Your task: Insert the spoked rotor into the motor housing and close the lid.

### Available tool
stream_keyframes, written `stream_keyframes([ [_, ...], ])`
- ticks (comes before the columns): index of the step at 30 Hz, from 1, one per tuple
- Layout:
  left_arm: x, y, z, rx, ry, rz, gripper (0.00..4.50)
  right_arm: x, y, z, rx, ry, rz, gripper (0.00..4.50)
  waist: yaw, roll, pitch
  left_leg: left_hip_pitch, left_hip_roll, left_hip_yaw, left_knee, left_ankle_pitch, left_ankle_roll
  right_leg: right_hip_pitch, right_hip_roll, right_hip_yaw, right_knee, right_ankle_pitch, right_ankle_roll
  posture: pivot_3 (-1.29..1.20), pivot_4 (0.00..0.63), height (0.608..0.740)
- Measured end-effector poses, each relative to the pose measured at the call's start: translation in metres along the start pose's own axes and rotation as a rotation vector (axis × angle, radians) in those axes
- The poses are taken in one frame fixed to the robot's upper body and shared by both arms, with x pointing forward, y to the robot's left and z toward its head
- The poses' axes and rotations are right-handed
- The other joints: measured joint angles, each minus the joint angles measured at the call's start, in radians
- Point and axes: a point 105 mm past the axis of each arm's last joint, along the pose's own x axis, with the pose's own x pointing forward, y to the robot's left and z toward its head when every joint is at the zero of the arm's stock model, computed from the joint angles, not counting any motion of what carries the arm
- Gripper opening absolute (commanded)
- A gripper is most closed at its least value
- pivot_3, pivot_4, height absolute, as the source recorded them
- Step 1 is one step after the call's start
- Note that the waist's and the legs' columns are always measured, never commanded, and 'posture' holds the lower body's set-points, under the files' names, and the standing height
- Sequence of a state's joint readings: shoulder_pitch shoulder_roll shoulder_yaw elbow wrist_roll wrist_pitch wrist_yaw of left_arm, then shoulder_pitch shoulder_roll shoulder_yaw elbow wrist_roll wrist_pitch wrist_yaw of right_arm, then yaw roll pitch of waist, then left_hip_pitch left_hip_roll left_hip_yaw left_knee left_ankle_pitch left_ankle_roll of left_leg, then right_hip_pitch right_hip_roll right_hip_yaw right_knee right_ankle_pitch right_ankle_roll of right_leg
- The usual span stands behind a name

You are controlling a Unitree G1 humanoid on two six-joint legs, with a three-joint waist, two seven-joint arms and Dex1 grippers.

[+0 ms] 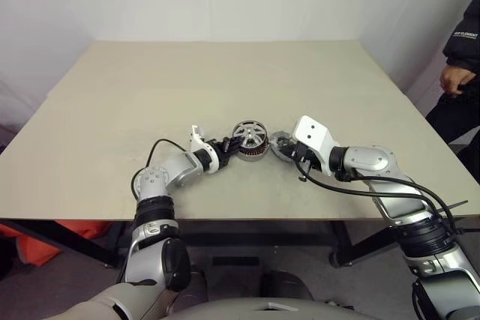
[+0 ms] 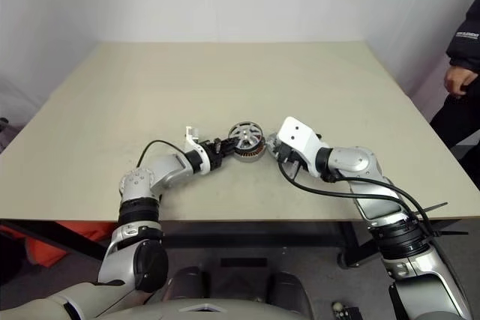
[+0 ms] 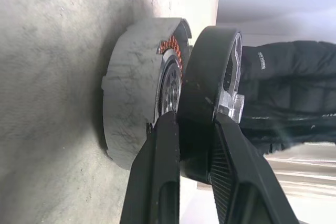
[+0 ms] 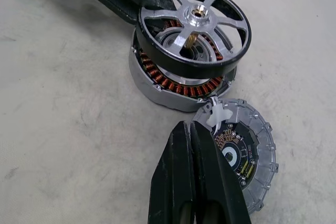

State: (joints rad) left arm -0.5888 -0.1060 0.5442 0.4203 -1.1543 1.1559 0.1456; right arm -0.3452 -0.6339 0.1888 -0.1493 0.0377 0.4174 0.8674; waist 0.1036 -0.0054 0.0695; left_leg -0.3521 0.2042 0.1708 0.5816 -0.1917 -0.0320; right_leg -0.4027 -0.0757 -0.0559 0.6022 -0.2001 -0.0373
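The spoked rotor (image 4: 194, 27), a black ring with silver spokes and hub, hangs tilted just over the motor housing (image 4: 176, 88), whose copper windings show beneath it. My left gripper (image 3: 194, 121) is shut on the rotor's rim, one finger (image 3: 163, 171) over the ring and one under it. The lid (image 4: 244, 153), a silver disc with a circuit board facing up, lies flat on the table against the housing. My right gripper (image 4: 190, 125) is shut with nothing in it, its tips at the lid's edge close to the housing.
The parts sit near the front middle of a beige table (image 1: 225, 80), with bare surface all around them. A person in a dark jacket (image 1: 461, 65) stands beyond the table's right edge.
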Motion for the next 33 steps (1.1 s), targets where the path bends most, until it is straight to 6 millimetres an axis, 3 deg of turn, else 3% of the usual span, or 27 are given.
stream_keyframes([
  [11,0.001,0.001,-0.001,0.007,0.007,0.006,0.42,0.0,0.0,0.0,0.0,-0.001,-0.004,0.0,0.0,0.0,0.0,0.001,0.0,0.0,0.0,0.0,0.0,0.001,0.0,0.0,0.0,0.0,0.0,0.0,0.0,0.74],
  [17,0.001,-0.004,-0.001,0.041,0.009,-0.009,2.28,0.002,-0.002,0.003,-0.001,-0.009,-0.01,0.0,0.0,0.0,0.0,0.002,0.0,0.0,0.0,0.0,0.0,0.004,0.0,0.0,0.0,0.0,0.0,0.0,0.0,0.74],
  [26,0.0,-0.008,0.002,0.073,-0.001,-0.019,2.28,0.002,-0.003,0.002,0.001,-0.006,-0.011,0.0,-0.003,0.001,0.0,0.003,0.0,0.0,0.0,0.0,-0.001,0.006,0.0,0.0,0.0,0.0,0.0,0.0,0.0,0.74],
  [33,-0.018,-0.005,0.012,0.134,-0.037,-0.022,2.28,0.003,-0.006,0.009,-0.017,-0.026,-0.016,0.0,-0.004,0.001,0.0,0.001,0.0,0.0,0.0,0.0,0.0,0.001,0.0,0.0,0.001,0.0,0.0,0.0,0.0,0.74],
])
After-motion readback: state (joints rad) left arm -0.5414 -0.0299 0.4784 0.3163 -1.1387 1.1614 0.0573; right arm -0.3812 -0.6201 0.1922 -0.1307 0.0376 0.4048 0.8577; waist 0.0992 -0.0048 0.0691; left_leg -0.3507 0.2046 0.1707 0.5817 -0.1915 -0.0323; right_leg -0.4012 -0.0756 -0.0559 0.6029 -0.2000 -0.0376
